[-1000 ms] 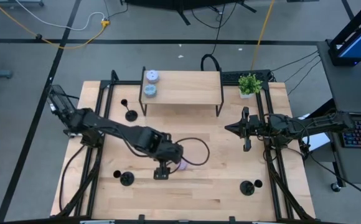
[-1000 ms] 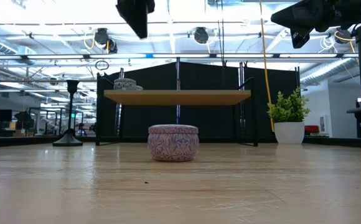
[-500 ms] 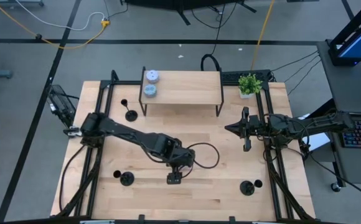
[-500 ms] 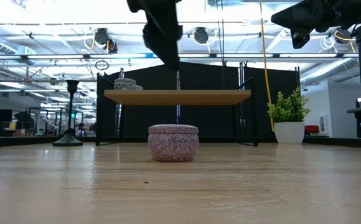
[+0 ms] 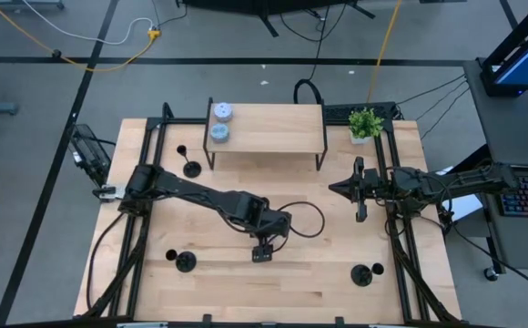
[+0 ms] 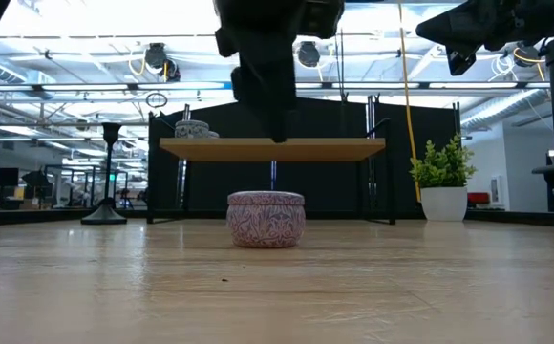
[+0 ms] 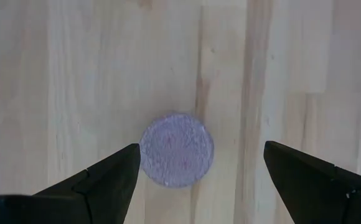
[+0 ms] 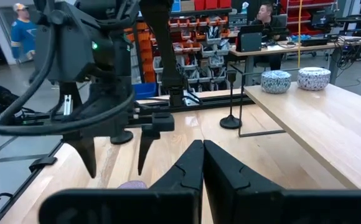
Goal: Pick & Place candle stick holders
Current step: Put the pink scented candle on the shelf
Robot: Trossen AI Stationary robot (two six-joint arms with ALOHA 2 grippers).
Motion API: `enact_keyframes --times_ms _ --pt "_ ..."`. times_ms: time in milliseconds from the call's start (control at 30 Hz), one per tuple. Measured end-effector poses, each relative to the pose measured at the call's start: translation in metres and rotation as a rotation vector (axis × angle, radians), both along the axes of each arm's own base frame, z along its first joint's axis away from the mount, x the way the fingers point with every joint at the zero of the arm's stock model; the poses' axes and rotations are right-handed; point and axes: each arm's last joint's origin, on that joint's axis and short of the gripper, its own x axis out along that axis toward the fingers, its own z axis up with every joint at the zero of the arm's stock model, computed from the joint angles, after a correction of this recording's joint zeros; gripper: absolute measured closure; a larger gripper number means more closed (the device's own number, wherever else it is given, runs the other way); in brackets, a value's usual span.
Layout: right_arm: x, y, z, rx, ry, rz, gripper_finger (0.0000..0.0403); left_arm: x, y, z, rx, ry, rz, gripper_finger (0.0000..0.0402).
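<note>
Pale, smooth wood-grain table (image 7: pixel 56 74); matt patterned purple tin (image 7: pixel 176 150); matt black candle stick holders (image 5: pixel 185 261).

Three small black candle holders, all upright: upper left (image 5: pixel 192 168), lower left (image 5: pixel 185 262), lower right (image 5: pixel 361 273).

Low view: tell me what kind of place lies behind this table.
Probably an open workshop or robotics lab: an exposed ceiling with ducts and strip lights shows there, and the right wrist view adds shelves of orange bins and a person at a desk with monitors.
</note>
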Motion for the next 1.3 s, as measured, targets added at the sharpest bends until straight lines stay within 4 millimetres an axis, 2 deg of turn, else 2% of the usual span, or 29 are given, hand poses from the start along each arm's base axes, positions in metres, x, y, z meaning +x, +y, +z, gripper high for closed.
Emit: enact_keyframes --times_ms 333,633,967,1300 --pt "0.0 0.0 -0.001 -0.002 0.015 0.0 0.0399 0.0 0.002 -0.011 0.006 0.059 0.101 0.005" --pt "0.0 0.0 -0.002 -0.002 0.016 0.0 0.0399 0.001 0.005 -0.013 0.02 0.048 0.156 0.0004" --pt "0.0 0.0 -0.002 -0.002 0.017 0.0 0.0399 -0.007 0.007 -0.033 0.009 0.112 0.251 0.0016" --pt "0.0 0.0 -0.002 -0.002 0.017 0.0 0.0399 -0.002 0.001 -0.032 -0.011 0.051 0.238 0.0016"
